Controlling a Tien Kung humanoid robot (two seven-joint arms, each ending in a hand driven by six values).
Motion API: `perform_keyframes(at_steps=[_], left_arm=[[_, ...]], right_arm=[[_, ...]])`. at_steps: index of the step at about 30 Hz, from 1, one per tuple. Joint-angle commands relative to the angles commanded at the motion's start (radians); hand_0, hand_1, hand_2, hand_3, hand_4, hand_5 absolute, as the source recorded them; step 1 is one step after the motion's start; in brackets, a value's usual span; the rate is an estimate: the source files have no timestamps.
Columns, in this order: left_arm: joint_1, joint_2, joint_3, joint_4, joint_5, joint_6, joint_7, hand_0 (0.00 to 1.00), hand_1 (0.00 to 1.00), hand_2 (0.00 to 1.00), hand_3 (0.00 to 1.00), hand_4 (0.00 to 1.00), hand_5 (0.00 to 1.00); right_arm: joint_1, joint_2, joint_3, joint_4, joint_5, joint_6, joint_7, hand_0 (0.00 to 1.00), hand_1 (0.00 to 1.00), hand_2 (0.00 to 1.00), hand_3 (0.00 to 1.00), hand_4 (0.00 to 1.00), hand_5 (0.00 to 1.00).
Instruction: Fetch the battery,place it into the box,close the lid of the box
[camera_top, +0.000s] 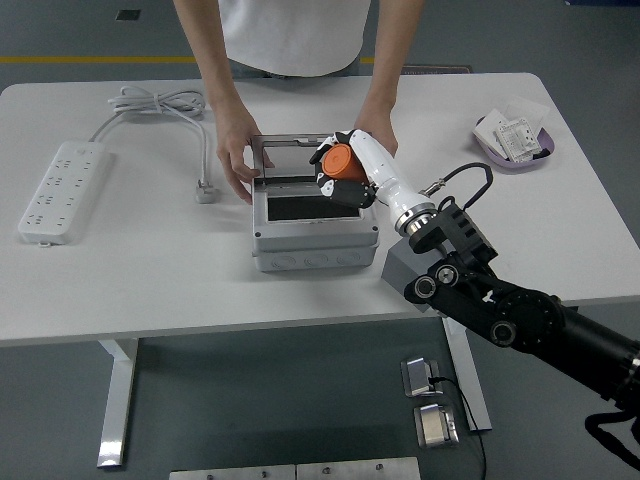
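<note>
My right hand (340, 176) is shut on the orange battery (337, 161) and holds it tilted above the right part of the open grey box (313, 235). The box's clear lid (290, 155) stands raised at the back. A person's two hands (232, 158) grip the box at its left and right rear corners, the right one mostly hidden behind my hand. The dark grey holder block (402, 268) sits right of the box, partly covered by my forearm. My left arm does not show.
A white power strip (62, 190) with its coiled cable (158, 103) lies at the left. A purple tray (512, 140) with small packets sits at the back right. My black right arm (520, 315) crosses the table's near right edge.
</note>
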Motion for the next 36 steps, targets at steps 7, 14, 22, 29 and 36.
perform_keyframes(at_steps=[7,14,22,29,36], left_arm=[[-0.009,0.005,0.017,-0.001,-0.009,-0.001,0.002,0.618,0.695,0.627,0.637,0.712,0.172],[-0.017,0.009,0.032,-0.002,-0.017,-0.003,0.003,0.618,0.695,0.627,0.637,0.711,0.173],[-0.024,0.01,0.04,-0.004,-0.018,-0.003,0.004,0.618,0.695,0.627,0.637,0.711,0.172],[-0.033,0.012,0.039,-0.007,-0.014,-0.005,0.004,0.618,0.695,0.627,0.636,0.709,0.171],[-0.035,0.012,0.041,-0.007,-0.013,-0.005,0.005,0.618,0.695,0.627,0.636,0.707,0.17]], right_arm=[[0.1,0.035,-0.089,-0.076,-0.059,0.036,-0.061,0.201,0.249,0.35,0.288,0.002,0.002],[0.147,0.054,-0.14,-0.144,-0.016,0.038,-0.052,0.204,0.251,0.349,0.287,0.002,0.002],[0.151,0.063,-0.156,-0.186,0.019,0.06,-0.027,0.207,0.258,0.351,0.287,0.002,0.002],[0.151,0.067,-0.155,-0.196,0.02,0.086,-0.017,0.28,0.272,0.383,0.31,0.038,0.002],[0.144,0.066,-0.16,-0.191,0.026,0.098,-0.012,0.725,0.679,0.66,0.752,0.714,0.327]])
